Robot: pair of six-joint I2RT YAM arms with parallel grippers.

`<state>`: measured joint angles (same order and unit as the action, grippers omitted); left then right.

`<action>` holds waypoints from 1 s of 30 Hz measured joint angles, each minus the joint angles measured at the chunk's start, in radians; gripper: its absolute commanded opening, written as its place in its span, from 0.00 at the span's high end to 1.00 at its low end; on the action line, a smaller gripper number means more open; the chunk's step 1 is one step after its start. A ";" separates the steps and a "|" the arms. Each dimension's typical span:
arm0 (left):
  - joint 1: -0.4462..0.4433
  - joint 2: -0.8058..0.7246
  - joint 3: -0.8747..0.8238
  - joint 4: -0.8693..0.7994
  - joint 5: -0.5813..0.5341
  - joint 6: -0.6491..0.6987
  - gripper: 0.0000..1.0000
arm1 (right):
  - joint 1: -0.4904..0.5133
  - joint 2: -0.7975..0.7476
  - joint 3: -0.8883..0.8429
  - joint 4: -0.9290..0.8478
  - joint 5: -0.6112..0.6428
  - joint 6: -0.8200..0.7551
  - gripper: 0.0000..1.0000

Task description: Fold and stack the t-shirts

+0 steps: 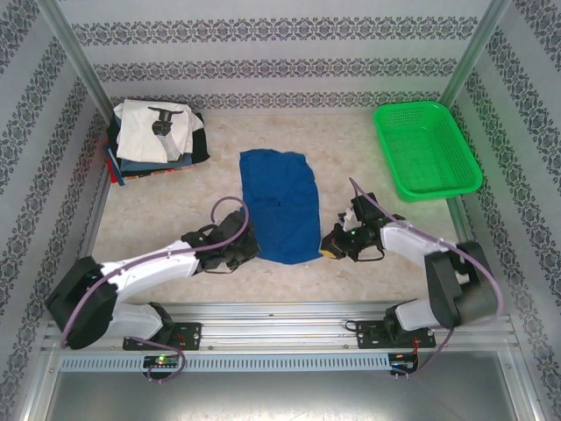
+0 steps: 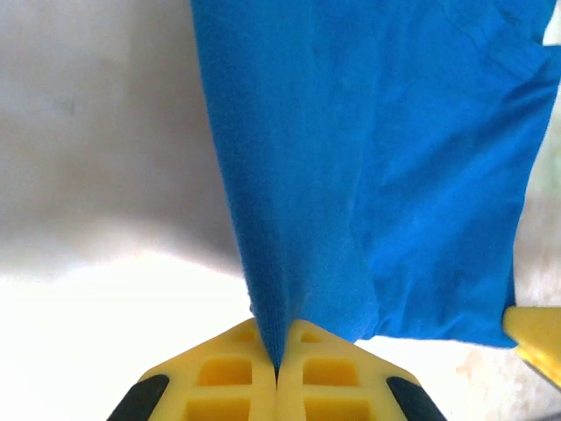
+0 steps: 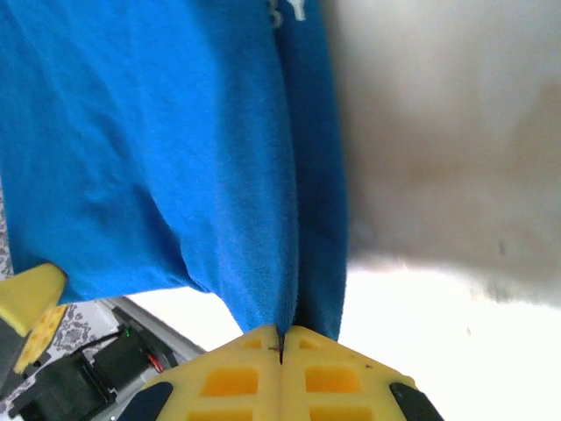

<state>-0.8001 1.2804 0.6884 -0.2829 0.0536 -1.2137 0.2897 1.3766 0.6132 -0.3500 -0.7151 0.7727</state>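
Big picture first: the table (image 1: 359,145), with the blue t-shirt (image 1: 279,206) spread at its centre. The green basket (image 1: 427,149) sits at two o'clock, the folded t-shirt stack (image 1: 158,140) at ten. The left gripper (image 2: 277,355) is pinched tight on the shirt's seven o'clock corner, and the right gripper (image 3: 280,340) is clamped at five.

White-black arms (image 1: 149,263), purple cables (image 1: 230,203); left hand (image 2: 277,373) and right hand (image 3: 280,346) yellow

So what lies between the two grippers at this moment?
The blue t-shirt: in the top view its near edge spans from the left gripper to the right gripper, each shut on a near corner.
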 measured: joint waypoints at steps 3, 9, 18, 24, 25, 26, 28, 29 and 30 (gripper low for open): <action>-0.096 -0.055 -0.006 -0.072 -0.032 -0.037 1.00 | 0.051 -0.162 -0.057 -0.059 0.003 0.052 1.00; -0.277 -0.146 0.000 -0.216 -0.120 -0.151 1.00 | 0.139 -0.525 -0.148 -0.179 0.018 0.207 1.00; -0.304 -0.213 0.148 -0.340 -0.216 -0.206 1.00 | 0.166 -0.626 -0.040 -0.340 0.049 0.320 1.00; -0.180 -0.253 0.200 -0.343 -0.210 -0.167 1.00 | 0.103 -0.416 0.183 -0.365 0.049 0.230 1.00; -0.148 -0.249 0.214 -0.342 -0.202 -0.151 1.00 | 0.088 -0.386 0.209 -0.366 0.047 0.214 1.00; -0.112 -0.242 0.231 -0.341 -0.188 -0.132 1.00 | 0.070 -0.349 0.242 -0.370 0.045 0.195 1.00; -0.037 -0.216 0.274 -0.335 -0.152 -0.091 1.00 | 0.039 -0.286 0.300 -0.375 0.040 0.162 1.00; 0.002 -0.196 0.296 -0.325 -0.129 -0.069 1.00 | 0.024 -0.253 0.331 -0.377 0.039 0.143 1.00; 0.032 -0.177 0.310 -0.311 -0.110 -0.052 1.00 | 0.011 -0.220 0.361 -0.378 0.035 0.127 1.00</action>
<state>-0.7685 1.1038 0.9985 -0.5941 -0.0563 -1.2659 0.3004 1.1564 0.9745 -0.7280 -0.6796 0.9001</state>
